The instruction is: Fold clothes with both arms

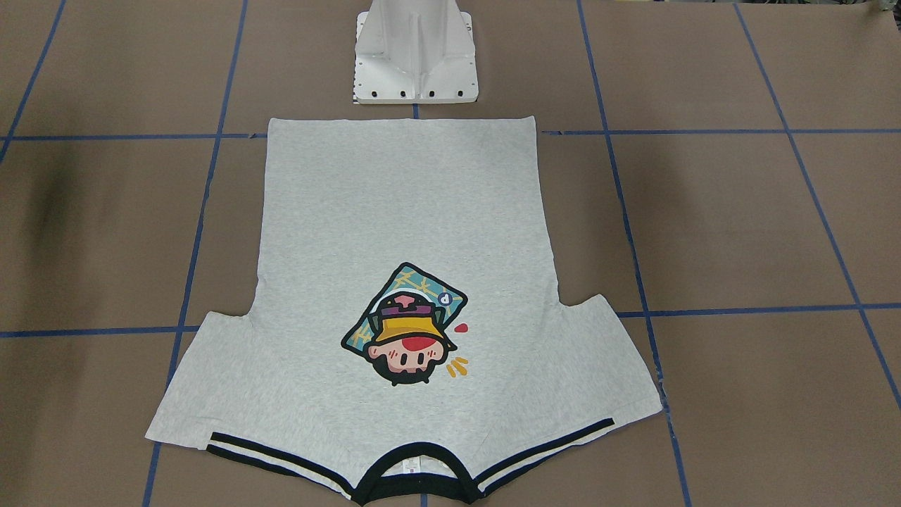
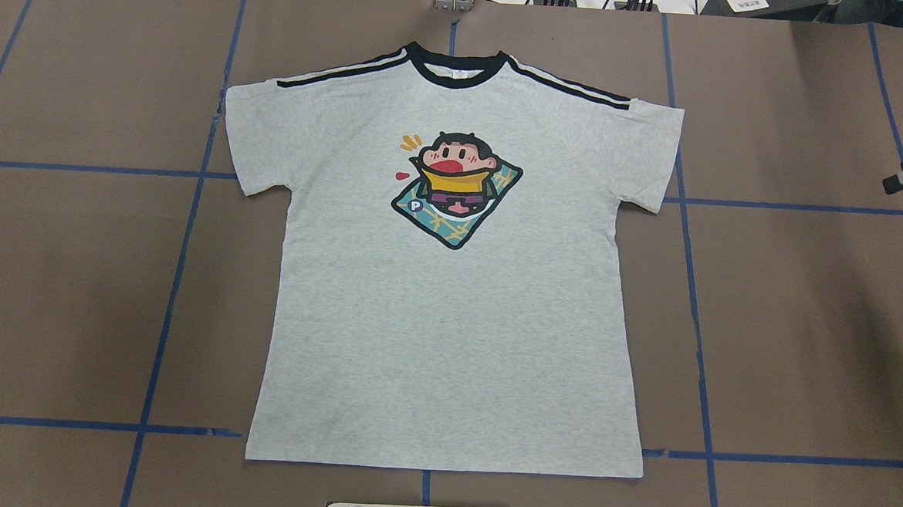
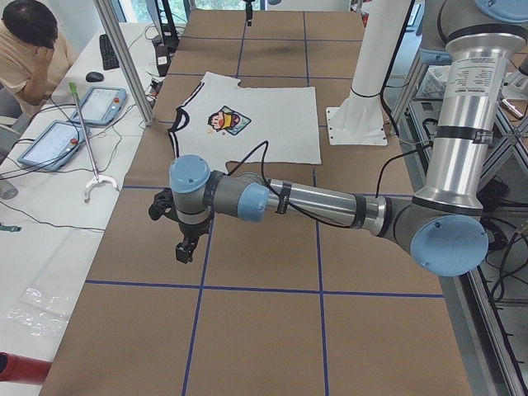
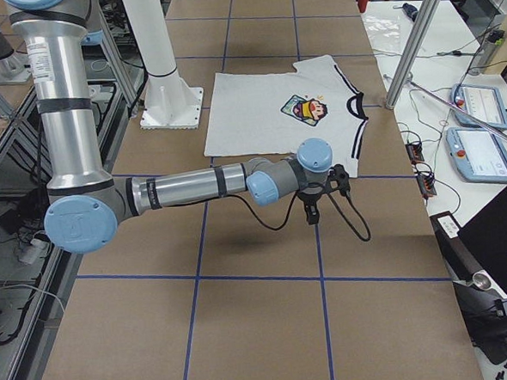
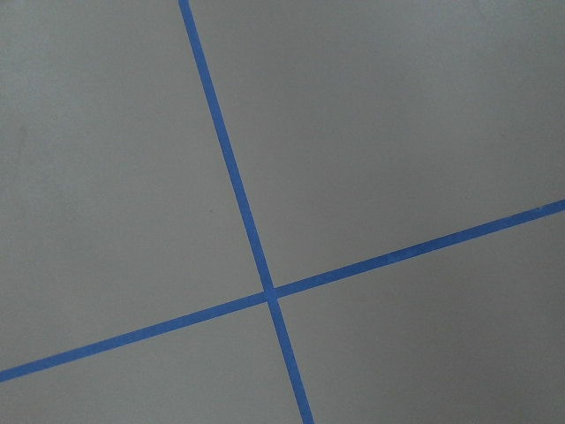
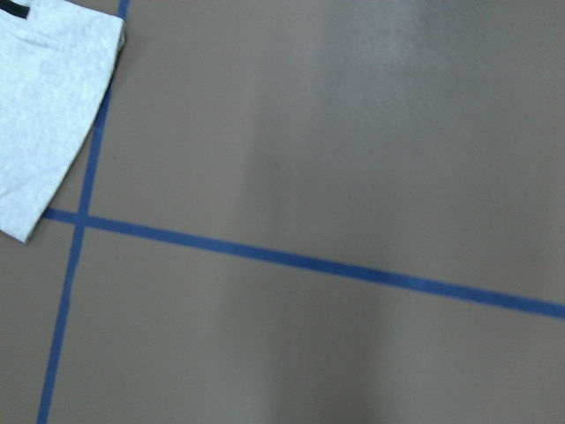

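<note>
The T-shirt (image 2: 448, 323) lay flat, print up, its hem nearest the pedestal (image 1: 415, 56). The left arm's fingers (image 3: 183, 250) and the right arm's fingers (image 4: 312, 212) hung well out to either side of the pedestal, grasping nothing; parted or clenched, we could not tell. We judged that uneven pinches would skew the fold or drag wrinkles in. The desk (image 2: 803, 318) was brown, gridded with blue tape (image 5: 238, 185); a person (image 3: 33, 49) sat across from the pedestal.
</note>
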Motion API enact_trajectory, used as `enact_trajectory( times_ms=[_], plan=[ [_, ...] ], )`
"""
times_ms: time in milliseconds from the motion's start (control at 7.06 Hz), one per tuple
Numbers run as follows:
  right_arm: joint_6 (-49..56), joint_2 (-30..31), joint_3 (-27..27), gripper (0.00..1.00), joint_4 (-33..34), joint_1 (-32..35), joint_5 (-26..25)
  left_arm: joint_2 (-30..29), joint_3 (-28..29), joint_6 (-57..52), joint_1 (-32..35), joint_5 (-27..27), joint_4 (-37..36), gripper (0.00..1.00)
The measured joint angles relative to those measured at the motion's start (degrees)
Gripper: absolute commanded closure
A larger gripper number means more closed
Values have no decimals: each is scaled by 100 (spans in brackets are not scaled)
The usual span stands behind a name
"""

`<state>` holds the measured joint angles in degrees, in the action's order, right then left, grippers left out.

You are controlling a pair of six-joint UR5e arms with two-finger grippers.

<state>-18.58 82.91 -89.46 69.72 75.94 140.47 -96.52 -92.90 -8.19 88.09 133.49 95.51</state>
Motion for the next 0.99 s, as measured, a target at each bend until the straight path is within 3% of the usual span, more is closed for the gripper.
enact_trajectory(
  times_ms=[142, 425, 708, 992],
  plan=[
    [-355, -489, 594, 0, -644, -186, -108, 74, -28, 6, -6, 73, 156, 0],
    [-1668, -1447, 1401, 5, -1247, -777, -963, 164, -83, 20, -11, 268, 309, 0],
    [-2558, -1901, 1851, 12, -1904, -1240, -1778, 175, -98, 27, -11, 318, 341, 0],
    [-4236, -2210, 2649, 8, -3244, -1517, -2367, 177, -104, 30, -11, 424, 345, 0]
  ],
)
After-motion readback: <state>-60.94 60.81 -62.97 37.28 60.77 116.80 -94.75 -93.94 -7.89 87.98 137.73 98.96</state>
